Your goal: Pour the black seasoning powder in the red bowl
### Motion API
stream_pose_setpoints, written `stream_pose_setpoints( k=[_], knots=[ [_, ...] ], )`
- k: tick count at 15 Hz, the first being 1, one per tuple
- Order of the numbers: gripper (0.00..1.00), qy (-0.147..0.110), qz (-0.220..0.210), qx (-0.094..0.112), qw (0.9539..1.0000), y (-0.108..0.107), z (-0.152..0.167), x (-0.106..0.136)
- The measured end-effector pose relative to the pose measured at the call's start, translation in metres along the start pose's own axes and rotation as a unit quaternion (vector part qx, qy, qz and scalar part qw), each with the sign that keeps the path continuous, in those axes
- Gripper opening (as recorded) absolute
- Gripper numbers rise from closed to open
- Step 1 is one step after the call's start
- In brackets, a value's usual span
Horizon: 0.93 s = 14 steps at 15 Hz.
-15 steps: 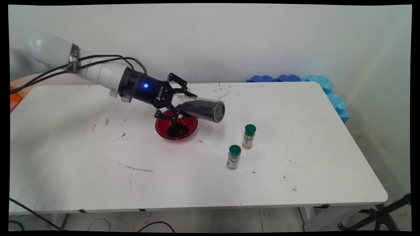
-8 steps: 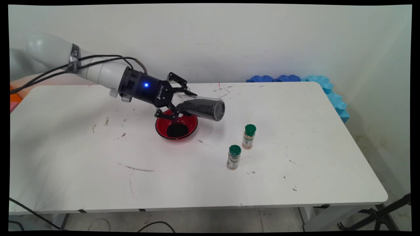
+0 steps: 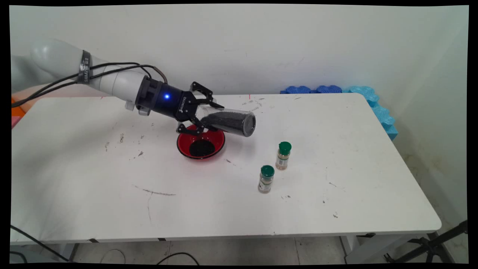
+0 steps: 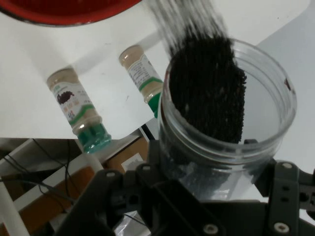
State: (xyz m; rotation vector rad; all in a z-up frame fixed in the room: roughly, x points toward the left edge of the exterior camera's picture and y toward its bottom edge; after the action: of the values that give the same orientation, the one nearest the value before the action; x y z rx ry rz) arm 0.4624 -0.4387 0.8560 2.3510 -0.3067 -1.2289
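While the claw [image 3: 204,116] is clamped on a tipped jar [image 3: 229,123] of black grains above the red bowl [image 3: 201,145] | risk: tipping more could spill grains onto the table [image 3: 336,157].

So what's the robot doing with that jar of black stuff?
The robot's gripper holds a clear jar of black grains tipped on its side, above a red bowl that already has a pile of black grains in it. Two small green-capped spice bottles stand upright to the right on the white table, untouched.
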Motion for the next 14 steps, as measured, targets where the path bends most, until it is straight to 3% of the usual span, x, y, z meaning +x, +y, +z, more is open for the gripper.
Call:
stream_pose_setpoints(
  k=[8, 12, 14],
  knots=[
    [0.00, 0.013, 0.072, 0.003, 0.9973, -0.002, -0.006, 0.003],
    [0.00, 0.020, 0.142, 0.015, 0.9896, -0.005, -0.010, 0.003],
    [0.00, 0.024, 0.186, 0.021, 0.9820, -0.005, -0.013, 0.002]
  ],
)
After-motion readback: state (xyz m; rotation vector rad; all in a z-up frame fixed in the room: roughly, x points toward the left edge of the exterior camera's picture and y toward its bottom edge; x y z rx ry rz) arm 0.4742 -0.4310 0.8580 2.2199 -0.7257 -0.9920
